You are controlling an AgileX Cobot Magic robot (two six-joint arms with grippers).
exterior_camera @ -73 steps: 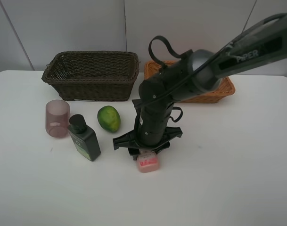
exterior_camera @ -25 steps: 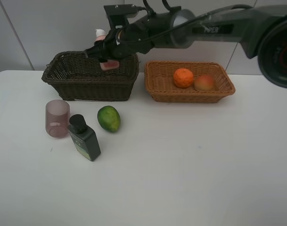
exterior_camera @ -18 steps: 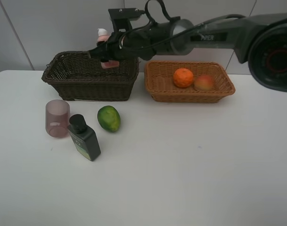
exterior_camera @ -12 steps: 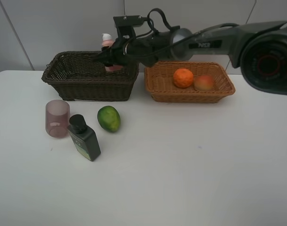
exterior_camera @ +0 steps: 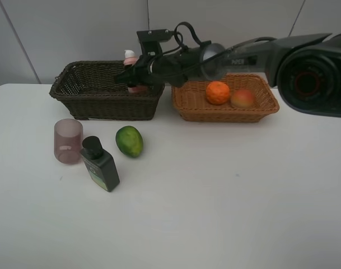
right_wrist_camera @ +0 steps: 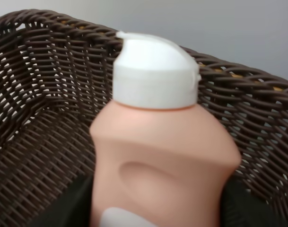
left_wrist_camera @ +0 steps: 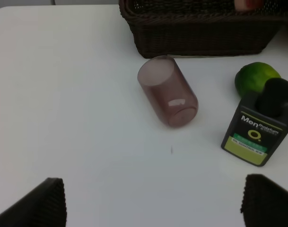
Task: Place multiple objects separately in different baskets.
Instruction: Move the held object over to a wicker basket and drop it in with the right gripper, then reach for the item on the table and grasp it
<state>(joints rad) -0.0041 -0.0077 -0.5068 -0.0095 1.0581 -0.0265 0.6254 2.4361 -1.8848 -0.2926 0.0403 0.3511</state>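
Upright pink bottle [right_wrist_camera: 158,161] over dark basket [exterior_camera: 103,103], orange [exterior_camera: 218,92], red-yellow fruit [exterior_camera: 243,99] in tan basket [exterior_camera: 226,115]

Two baskets [exterior_camera: 92,103] [exterior_camera: 198,110], three fruits [exterior_camera: 218,92] [exterior_camera: 243,98] [exterior_camera: 129,141], two bottles [exterior_camera: 129,55] [exterior_camera: 101,167], one cup [exterior_camera: 68,141]

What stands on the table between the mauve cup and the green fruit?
The dark green bottle, slightly forward of the cup and the green fruit; the high view shows it.
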